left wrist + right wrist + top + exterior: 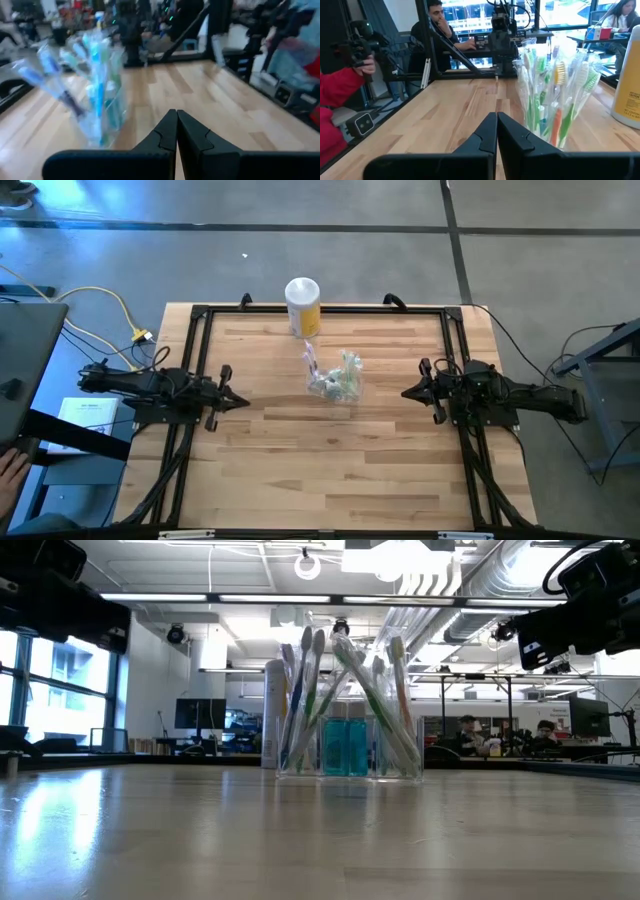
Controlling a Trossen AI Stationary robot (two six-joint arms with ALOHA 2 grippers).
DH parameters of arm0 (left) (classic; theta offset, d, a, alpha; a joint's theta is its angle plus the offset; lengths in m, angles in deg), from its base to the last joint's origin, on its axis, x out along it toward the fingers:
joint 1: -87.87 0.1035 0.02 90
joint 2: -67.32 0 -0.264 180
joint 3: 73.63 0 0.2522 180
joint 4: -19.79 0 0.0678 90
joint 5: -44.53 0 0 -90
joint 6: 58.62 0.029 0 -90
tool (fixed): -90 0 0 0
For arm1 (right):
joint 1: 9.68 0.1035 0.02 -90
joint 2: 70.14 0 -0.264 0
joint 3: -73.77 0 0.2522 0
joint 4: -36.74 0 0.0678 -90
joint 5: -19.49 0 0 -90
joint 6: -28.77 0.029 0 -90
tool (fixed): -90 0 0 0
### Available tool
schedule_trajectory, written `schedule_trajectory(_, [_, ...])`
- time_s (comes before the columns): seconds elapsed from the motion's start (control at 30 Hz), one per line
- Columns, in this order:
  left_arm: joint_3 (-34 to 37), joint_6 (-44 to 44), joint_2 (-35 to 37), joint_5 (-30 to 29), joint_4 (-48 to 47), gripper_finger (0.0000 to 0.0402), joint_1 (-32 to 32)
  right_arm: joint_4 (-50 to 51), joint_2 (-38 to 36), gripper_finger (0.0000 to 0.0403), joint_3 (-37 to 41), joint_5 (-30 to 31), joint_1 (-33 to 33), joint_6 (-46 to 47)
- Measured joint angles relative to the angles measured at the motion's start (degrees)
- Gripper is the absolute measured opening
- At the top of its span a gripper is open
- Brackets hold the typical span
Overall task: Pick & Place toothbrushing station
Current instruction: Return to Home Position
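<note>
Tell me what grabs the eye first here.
The clear holder at mid-table draws the eye first, crammed with wrapped toothbrushes that fan upward. Close by, toward the table's far edge, stands a white-topped yellow canister. The left gripper and right gripper rest at opposite sides of the table, fingers shut and empty.

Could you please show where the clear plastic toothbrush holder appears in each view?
High view: clear plastic toothbrush holder near picture's centre.
Low view: holder, picture's centre.
Left wrist view: holder, picture's left half.
Right wrist view: holder, picture's right half.
Landmark: white-topped yellow canister nearby; unseen in left wrist view.
</note>
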Motion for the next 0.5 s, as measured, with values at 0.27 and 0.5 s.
schedule_trajectory(0.27, [3.7, 2.3, -0.2, 0.3, 7.5, 0.0003, 0.0, -0.1, 0.0, 0.0004, 0.0, 0.0, 0.0, 0.0])
schedule_trajectory(0.5, [3.7, 2.6, -0.6, 0.6, 7.9, 0.0003, 0.0, -0.1, 0.0, 0.0004, 0.0, 0.0, 0.0, 0.0])
